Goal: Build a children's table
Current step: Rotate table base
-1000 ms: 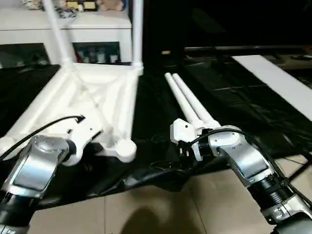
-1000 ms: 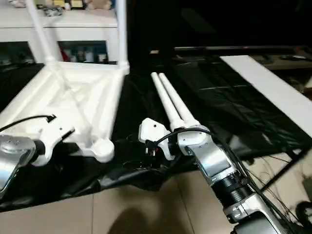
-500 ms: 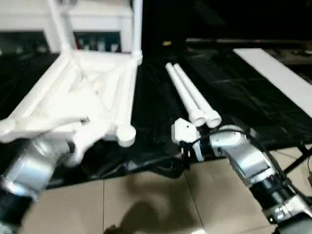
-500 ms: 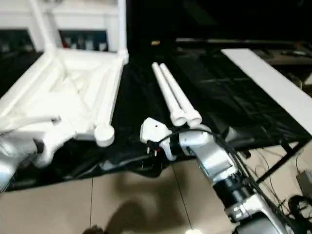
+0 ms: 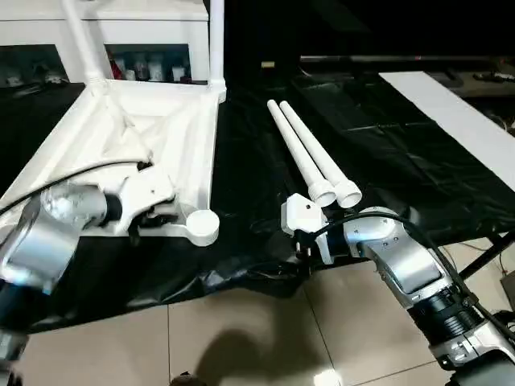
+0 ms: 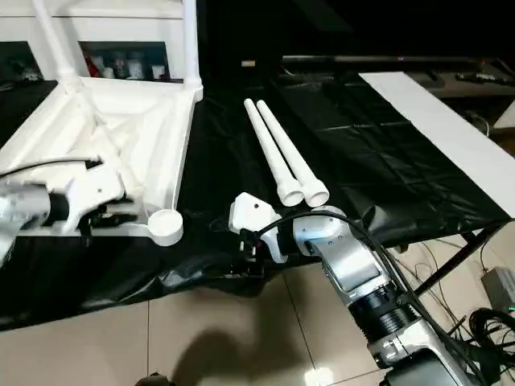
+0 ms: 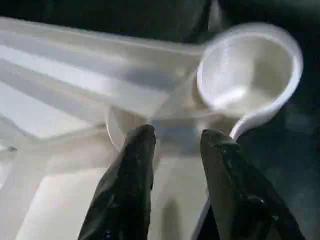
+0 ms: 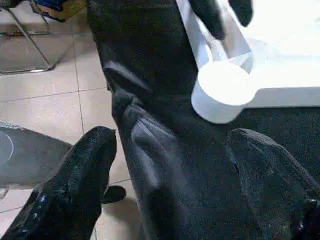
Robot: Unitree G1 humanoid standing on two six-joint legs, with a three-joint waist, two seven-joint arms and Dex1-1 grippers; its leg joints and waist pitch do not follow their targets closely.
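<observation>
The upturned white tabletop (image 5: 165,153) lies ribbed side up on a black sheet (image 5: 241,169). Two legs (image 5: 216,40) stand upright in its far corner sockets; its near corner socket (image 5: 202,226) is open. The left gripper (image 7: 175,145) hangs over the tabletop's near rim, just beside that socket, its fingers (image 7: 132,165) about a third open and opening, holding nothing. To the right of the tabletop, two loose legs (image 5: 310,153) lie side by side, touching. Right of and nearer than the tabletop, at the sheet's front edge, the right gripper (image 8: 170,145) is spread wide and empty. A white cabinet (image 5: 153,32) stands behind the tabletop.
</observation>
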